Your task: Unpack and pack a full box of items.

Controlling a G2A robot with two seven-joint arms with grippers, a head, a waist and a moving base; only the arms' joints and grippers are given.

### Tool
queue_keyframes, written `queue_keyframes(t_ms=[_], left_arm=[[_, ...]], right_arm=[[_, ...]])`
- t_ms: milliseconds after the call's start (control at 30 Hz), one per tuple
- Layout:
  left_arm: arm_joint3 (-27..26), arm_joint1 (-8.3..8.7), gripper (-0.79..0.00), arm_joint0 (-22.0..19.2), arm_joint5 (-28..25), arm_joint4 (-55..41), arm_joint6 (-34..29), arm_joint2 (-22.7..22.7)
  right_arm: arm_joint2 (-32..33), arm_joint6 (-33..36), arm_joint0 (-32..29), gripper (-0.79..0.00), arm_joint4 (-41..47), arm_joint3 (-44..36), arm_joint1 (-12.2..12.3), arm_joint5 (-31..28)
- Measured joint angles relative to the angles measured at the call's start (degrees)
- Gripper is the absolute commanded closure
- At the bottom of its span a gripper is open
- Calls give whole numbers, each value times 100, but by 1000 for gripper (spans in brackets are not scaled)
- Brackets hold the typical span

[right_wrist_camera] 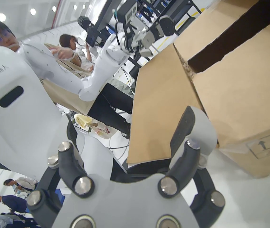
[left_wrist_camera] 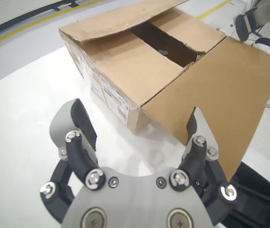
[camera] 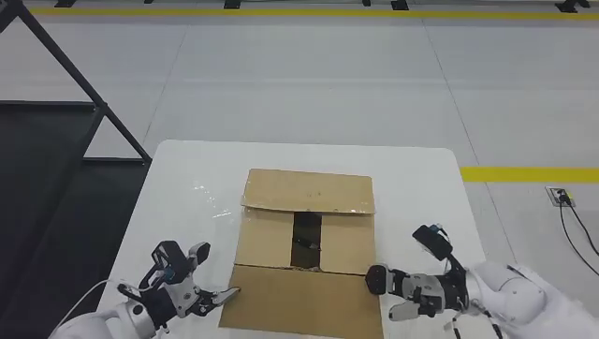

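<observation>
A white table (camera: 187, 180) carries one cardboard box (camera: 271, 236), top flaps partly open, near flap folded outward.

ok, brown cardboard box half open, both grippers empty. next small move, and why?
Probably move the open right gripper forward along the right side of the brown cardboard box, toward the far flap. The near outer flap already hangs out but the far outer flap is not yet folded out, and both inner flaps lie flat over the opening.
</observation>
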Motion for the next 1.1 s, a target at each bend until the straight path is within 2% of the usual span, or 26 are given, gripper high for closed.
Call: queue_keyframes(t_ms=[133, 467, 633, 800, 933, 1100], left_arm=[[12, 14, -785, -11, 228, 331, 8, 78], [123, 20, -785, 18, 608, 580, 276, 249], [122, 20, -785, 17, 603, 579, 273, 248], [122, 20, -785, 17, 603, 579, 273, 248], [122, 20, -785, 17, 603, 579, 273, 248], [122, 20, -785, 17, 603, 579, 273, 248]], right_arm=[[-68, 45, 227, -785, 776, 200, -30, 45], [-68, -9, 210, -785, 725, 147, -44, 110], [-88, -299, 325, -785, 1121, 170, -186, 1229], [-142, -2, 557, -785, 1715, 499, -359, 2421], [-140, 102, 674, -785, 1913, 756, -493, 2799], [-153, -217, 808, -785, 1792, 962, -681, 3044]])
